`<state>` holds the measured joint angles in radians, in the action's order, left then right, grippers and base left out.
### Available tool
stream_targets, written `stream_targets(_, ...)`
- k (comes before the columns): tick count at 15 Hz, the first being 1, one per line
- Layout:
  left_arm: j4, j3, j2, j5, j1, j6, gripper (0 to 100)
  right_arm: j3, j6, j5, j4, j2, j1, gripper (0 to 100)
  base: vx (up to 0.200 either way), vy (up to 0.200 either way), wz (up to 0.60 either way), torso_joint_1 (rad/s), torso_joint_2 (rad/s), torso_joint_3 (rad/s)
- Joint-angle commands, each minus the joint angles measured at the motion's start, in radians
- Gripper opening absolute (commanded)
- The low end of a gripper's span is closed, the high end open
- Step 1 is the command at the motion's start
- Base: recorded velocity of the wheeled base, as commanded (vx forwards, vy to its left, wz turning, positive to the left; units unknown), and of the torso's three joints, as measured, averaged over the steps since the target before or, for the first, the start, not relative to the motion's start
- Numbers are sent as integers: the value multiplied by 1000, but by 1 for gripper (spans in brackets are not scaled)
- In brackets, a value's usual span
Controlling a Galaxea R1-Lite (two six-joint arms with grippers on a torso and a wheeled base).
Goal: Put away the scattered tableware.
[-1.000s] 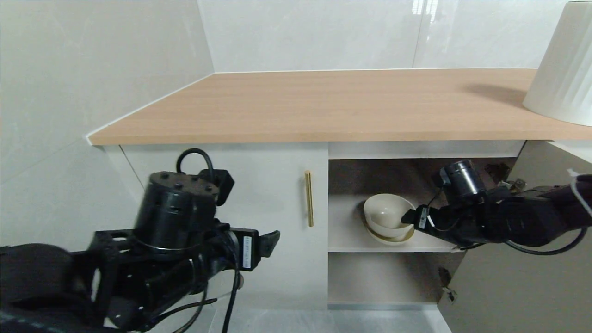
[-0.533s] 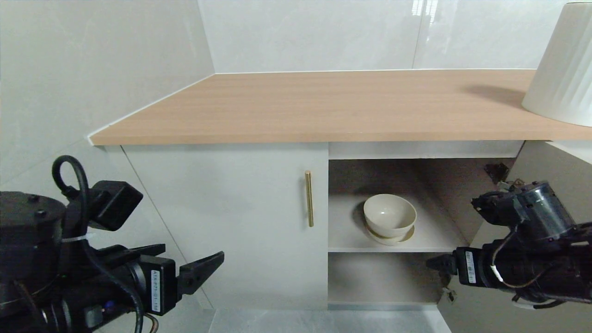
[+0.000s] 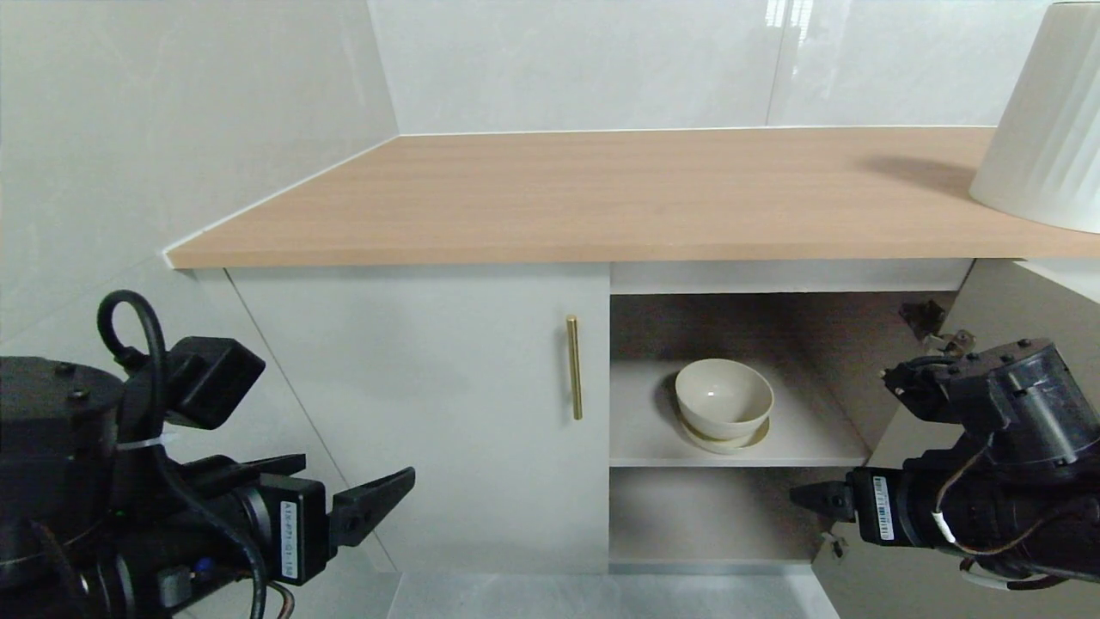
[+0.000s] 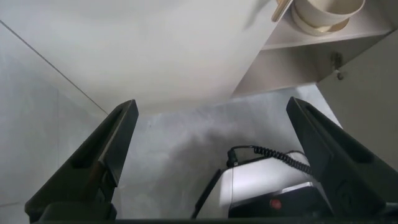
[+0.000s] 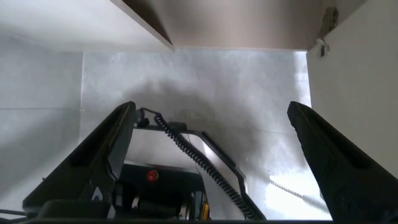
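A cream bowl (image 3: 724, 398) sits upright on a shallow cream plate (image 3: 749, 441) on the upper shelf (image 3: 808, 443) of the open cabinet; the left wrist view shows the bowl (image 4: 326, 12) from above. My right gripper (image 3: 812, 497) hangs low at the right, outside the cabinet and below shelf level, open and holding nothing, its fingers wide apart over the floor (image 5: 211, 115). My left gripper (image 3: 357, 483) is low at the left in front of the shut door, also open and holding nothing (image 4: 211, 118).
The left cabinet door is shut, with a gold handle (image 3: 573, 368). The right door (image 3: 988, 301) stands open beside my right arm. A white lampshade (image 3: 1044, 129) stands on the wooden countertop (image 3: 619, 198). A lower compartment (image 3: 705, 516) lies under the shelf.
My right gripper has moved away from the bowl, pulled out of the cabinet and dropped down to the right. My left arm has moved to the left. The bowl stays on the plate.
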<state>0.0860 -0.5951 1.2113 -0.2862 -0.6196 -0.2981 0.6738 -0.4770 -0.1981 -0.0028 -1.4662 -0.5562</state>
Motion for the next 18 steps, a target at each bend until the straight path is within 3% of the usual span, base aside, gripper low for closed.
stream_targets(1,0,1,11,-1,0,-1,100,-2,0,0,0,0,-1,100,-200,0,0,17,-2,-7)
stream_targets(18,0,17,14,1,-12,0,100,-7,-2,0,0,-2,-1,100,-188,0,0,0,2,4)
